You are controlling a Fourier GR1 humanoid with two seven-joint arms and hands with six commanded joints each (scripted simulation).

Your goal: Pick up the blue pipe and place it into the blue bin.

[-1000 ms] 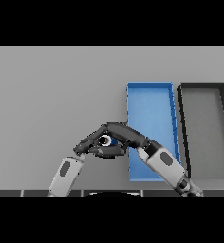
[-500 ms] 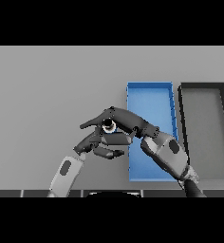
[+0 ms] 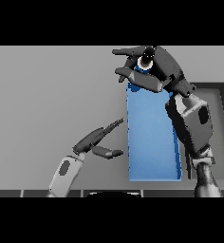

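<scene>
i'm in the carry step: my right hand has its fingers curled around the pipe, held up over the far end of the bin. the pipe's round end and parts of its blue body show around the fingers. my left hand sits just beside the bin's near left wall, fingers straight, holding nothing. next, i judge, i should lower the pipe inside the bin's walls, then uncurl to drop it.

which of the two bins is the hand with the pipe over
The blue bin. The right hand, curled round the blue pipe, is above its far end; the dark bin lies further right.
</scene>
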